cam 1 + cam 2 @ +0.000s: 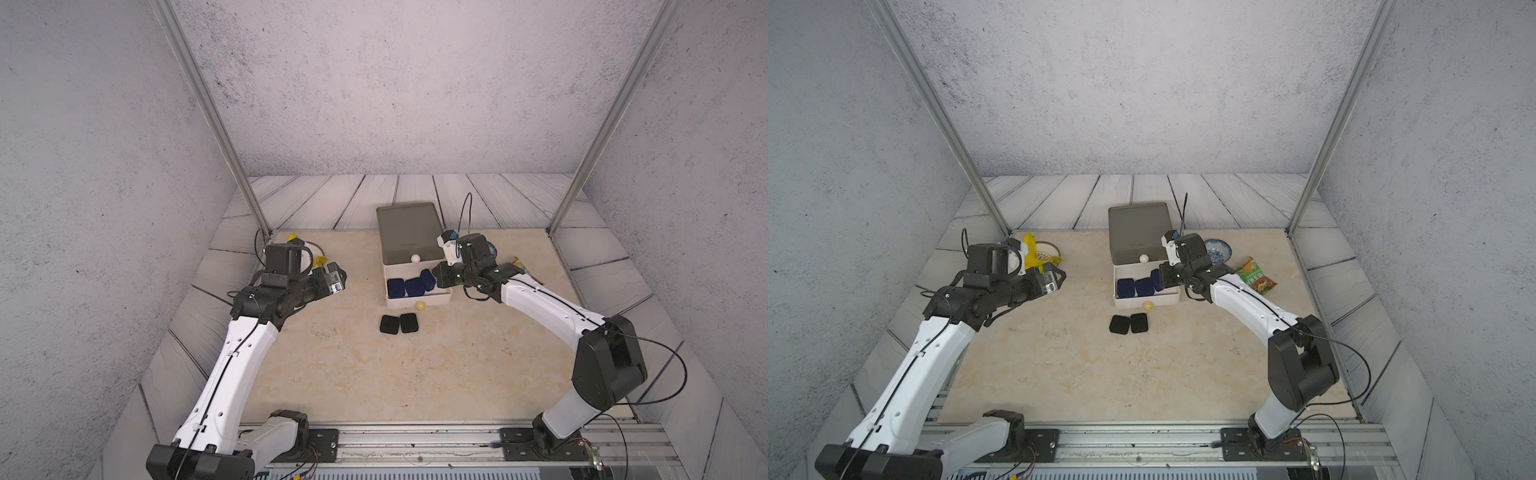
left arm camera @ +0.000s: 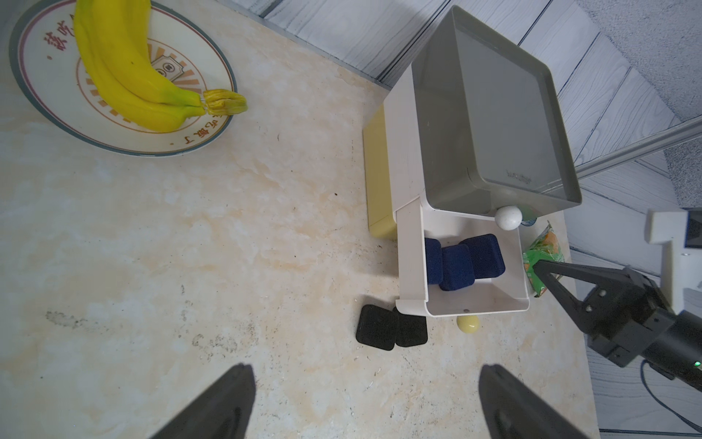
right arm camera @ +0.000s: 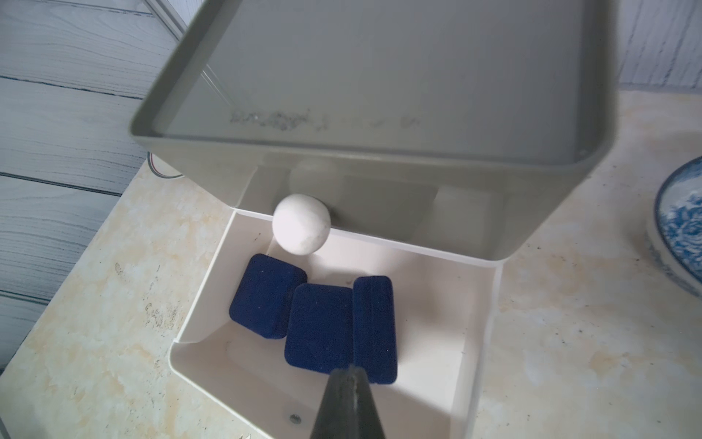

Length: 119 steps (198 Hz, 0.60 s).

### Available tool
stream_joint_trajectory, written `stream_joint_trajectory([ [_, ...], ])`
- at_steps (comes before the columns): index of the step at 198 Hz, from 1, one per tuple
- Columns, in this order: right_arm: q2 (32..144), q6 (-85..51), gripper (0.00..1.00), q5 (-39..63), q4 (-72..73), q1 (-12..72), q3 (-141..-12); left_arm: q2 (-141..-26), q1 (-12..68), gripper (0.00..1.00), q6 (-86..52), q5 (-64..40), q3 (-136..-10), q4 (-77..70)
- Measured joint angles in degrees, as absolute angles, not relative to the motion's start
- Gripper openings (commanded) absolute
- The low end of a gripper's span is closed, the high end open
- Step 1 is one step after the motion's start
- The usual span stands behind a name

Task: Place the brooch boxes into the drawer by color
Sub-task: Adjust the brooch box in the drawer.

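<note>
**A:** What lies nearest?

**B:** Two black brooch boxes (image 1: 389, 324), flat and side by side on the counter (image 1: 374, 374). They sit just in front of the cabinet's yellow knob (image 1: 421, 306).

**A:** And behind them?

**B:** The white middle drawer (image 1: 399, 300) is pulled out with three blue brooch boxes (image 1: 414, 286) inside. The one nearest the right arm stands on edge against its neighbour.

**A:** The arms?

**B:** The right fingers (image 3: 347, 406) are pressed together on nothing, tip poised over that tilted box. I can't tell whether they touch it. The left fingers (image 2: 224, 403) are spread wide and empty, above bare counter well left of the cabinet.

**A:** Which step, then?

**B:** I'd judge blue finished and black waiting. No red boxes show; the grey top drawer (image 1: 409, 228) looks closed, so its contents are hidden.

**A:** Next?

**B:** Probably push the white drawer shut, minding that the upright box clears the tier above. Then pinch the small round knob to open the yellow bottom drawer (image 2: 380, 178). The black boxes lie in its path.

**A:** Farther back?

**B:** A plate (image 2: 41, 87) of bananas (image 2: 125, 76), a bowl (image 1: 1219, 249) and a snack packet (image 1: 1255, 277). None belongs to the job.
</note>
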State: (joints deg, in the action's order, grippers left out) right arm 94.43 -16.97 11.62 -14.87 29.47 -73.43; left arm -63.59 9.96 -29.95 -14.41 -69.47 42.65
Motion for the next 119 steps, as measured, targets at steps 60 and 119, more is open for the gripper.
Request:
stream_joint_trajectory([
  [60, 98.91, -17.89, 0.00, 10.83, -14.06, 30.48, -73.45, -63.05, 9.96, 0.98, -29.95, -14.44, -69.04, 42.44],
  [119, 99.42, -16.23, 0.00, 4.73, -15.88, 30.50, -75.09, -63.05, 9.91, 0.98, -29.93, -14.46, -68.86, 42.15],
])
